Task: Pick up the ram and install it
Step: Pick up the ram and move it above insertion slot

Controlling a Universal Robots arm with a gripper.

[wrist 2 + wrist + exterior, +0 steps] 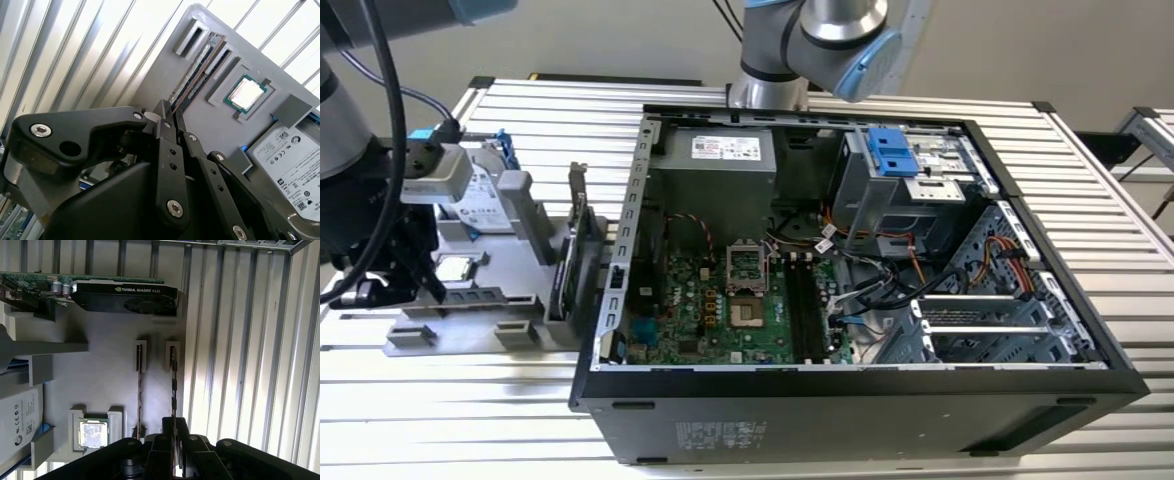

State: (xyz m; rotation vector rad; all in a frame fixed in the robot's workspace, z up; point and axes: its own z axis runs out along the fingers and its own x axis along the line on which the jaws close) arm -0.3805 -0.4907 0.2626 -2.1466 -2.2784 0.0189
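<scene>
- The exterior view is looking down from high up and well back at the open black computer case (854,420) on the ribbed aluminium table (1107,200). It is also taking in the grey moulded parts tray (454,325) at the exterior view's left.
- The first wrist view is looking almost straight down past the black gripper (174,424), hanging close over that tray.
- The second wrist view is looking along the gripper at a slant, also close, and is facing the same tray.
- All three views are sharing the tray, its square silver processor chip (456,268) and the silver hard drive (471,195).
</scene>
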